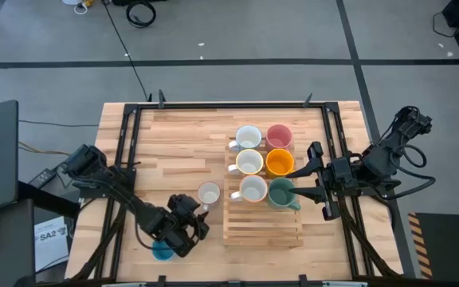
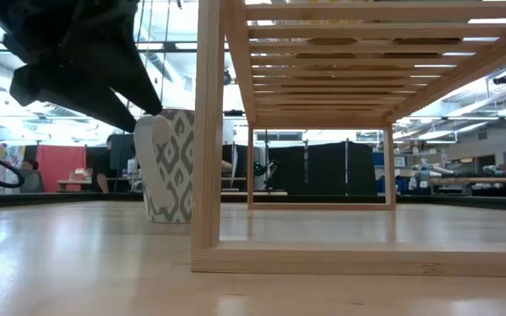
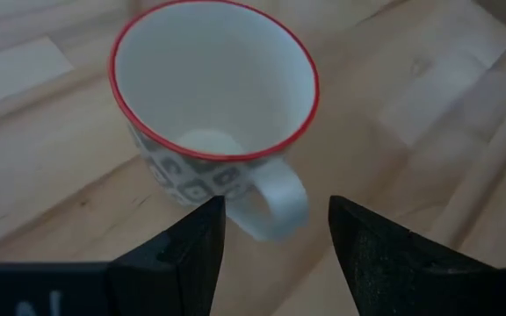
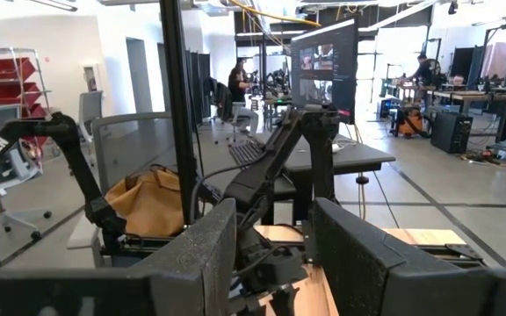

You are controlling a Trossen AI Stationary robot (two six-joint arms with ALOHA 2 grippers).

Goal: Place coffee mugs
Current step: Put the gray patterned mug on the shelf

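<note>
A white mug with a red rim and grey pattern [image 1: 208,193] [image 3: 213,105] [image 2: 169,167] stands upright on the table, left of the wooden rack [image 1: 263,227]. My left gripper [image 1: 196,214] [image 3: 275,215] is open and just near of it, with its fingers on either side of the mug's handle [image 3: 275,197] and apart from it. Six mugs stand on the rack: three white [image 1: 248,137] [image 1: 249,162] [image 1: 253,189], pink [image 1: 279,135], orange [image 1: 280,162] and dark green [image 1: 282,192]. A blue mug [image 1: 162,252] shows partly under the left arm. My right gripper [image 1: 312,179] [image 4: 275,237] is open, right of the rack.
The rack's near slats [image 1: 263,231] are bare. In the low view the rack [image 2: 323,132] is an open wooden frame right of the patterned mug. Black rails [image 1: 126,143] [image 1: 337,135] run along the table's left and right sides.
</note>
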